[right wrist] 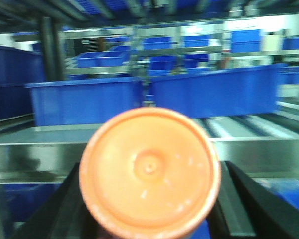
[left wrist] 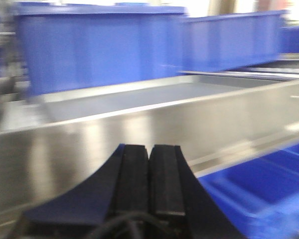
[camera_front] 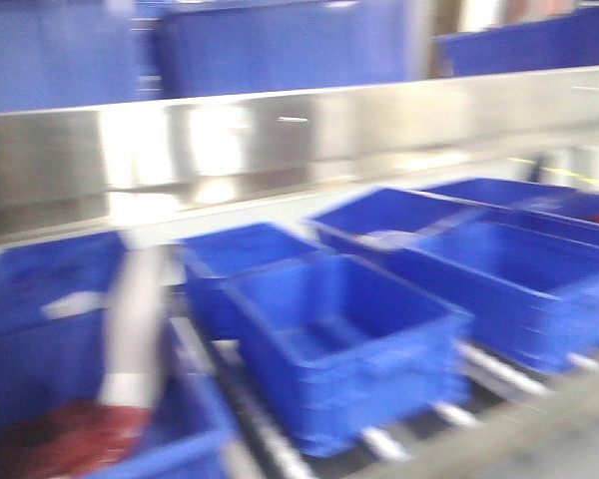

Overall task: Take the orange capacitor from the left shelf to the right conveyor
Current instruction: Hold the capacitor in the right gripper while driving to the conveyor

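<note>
Right tool [right wrist: 153,172] grips orange capacitor [right wrist: 149,167]; left tool [left wrist: 149,148] closed.

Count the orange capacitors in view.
1. The orange capacitor sits between the right gripper's fingers, flat end facing the wrist camera. Blurred blue bins could hide others.

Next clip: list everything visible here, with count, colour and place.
orange capacitor: one, bright orange, end-on, filling the right wrist view.
left shelf: one, shiny steel, lip crossing the front view.
blue bins: several, blue, below the shelf, more above its lip.
red contents: one patch, dark red, lower-left bin; blurred.
pale shape: one, whitish, over that bin; unidentifiable.
rollers: several, silver, under the lower bins.
left gripper: one, black, shut, empty, facing the shelf lip.
right gripper: one, black, shut on the orange capacitor.
</note>
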Robot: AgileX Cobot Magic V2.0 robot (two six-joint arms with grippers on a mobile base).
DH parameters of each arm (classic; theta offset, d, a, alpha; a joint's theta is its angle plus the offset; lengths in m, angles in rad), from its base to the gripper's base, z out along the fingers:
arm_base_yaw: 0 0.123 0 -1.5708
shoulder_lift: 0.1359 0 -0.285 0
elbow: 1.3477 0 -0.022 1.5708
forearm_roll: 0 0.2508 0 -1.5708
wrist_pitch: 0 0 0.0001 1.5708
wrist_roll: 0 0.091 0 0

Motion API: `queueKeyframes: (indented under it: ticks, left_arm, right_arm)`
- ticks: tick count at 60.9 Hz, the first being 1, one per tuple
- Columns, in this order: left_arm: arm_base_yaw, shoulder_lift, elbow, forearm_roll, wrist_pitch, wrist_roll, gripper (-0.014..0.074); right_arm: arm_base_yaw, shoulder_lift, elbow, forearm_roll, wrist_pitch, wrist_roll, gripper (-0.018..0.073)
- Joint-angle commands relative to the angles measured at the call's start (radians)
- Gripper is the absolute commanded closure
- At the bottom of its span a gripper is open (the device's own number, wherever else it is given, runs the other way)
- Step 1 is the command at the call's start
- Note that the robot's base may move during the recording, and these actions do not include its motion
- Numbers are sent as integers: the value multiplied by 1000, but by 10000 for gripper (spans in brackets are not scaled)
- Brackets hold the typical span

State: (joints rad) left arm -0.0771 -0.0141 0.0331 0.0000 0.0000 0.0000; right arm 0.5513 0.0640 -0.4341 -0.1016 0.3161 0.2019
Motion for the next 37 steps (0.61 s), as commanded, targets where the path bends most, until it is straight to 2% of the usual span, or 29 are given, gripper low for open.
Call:
queueKeyframes:
  ticks: [1, 37]
  left_arm:
    - [-2, 10, -8, -5, -89, 0, 701]
    - [-2, 10, -8, -5, -89, 0, 701]
  right_arm:
    - [1, 23, -28, -14, -93, -11, 511]
    - [1, 23, -28, -14, -93, -11, 511]
